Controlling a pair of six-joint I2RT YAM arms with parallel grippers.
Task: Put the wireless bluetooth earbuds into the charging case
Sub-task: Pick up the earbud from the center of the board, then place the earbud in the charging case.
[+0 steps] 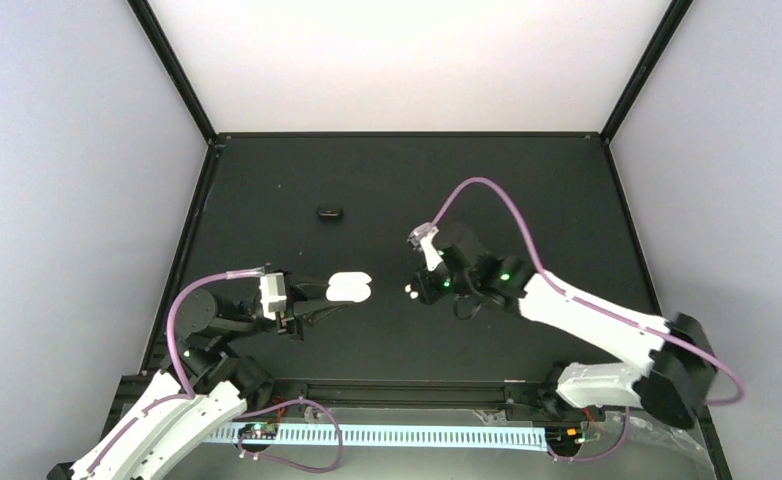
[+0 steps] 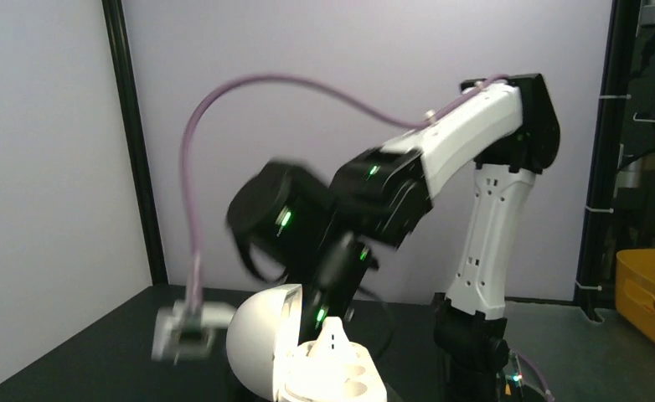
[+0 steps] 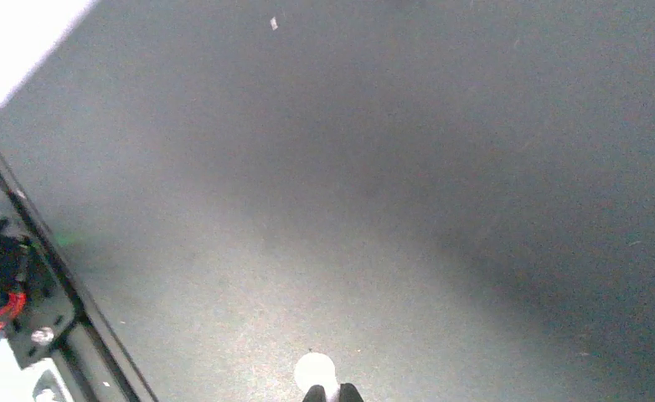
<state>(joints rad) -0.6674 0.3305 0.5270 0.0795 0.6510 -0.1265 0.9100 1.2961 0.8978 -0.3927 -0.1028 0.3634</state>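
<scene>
White: charging case (image 1: 349,288), earbud (image 3: 315,371). My arms (image 1: 587,315) white with black joints, cables (image 1: 507,205) purple. Plain black table (image 1: 387,180), yellow bin (image 2: 652,293), pale grey walls (image 1: 67,150).

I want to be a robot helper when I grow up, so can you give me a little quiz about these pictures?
1. True or false: the charging case has its lid open.
2. Fill in: the tiny white earbud is pinched by the ___ claw.
3. Where is the small black oval thing?
A) inside the case
B) on the table, farther from the arms than the case
C) in a claw

Key: 1 true. 2 right: it sits at the tip of the right claw. 3 B.
</scene>
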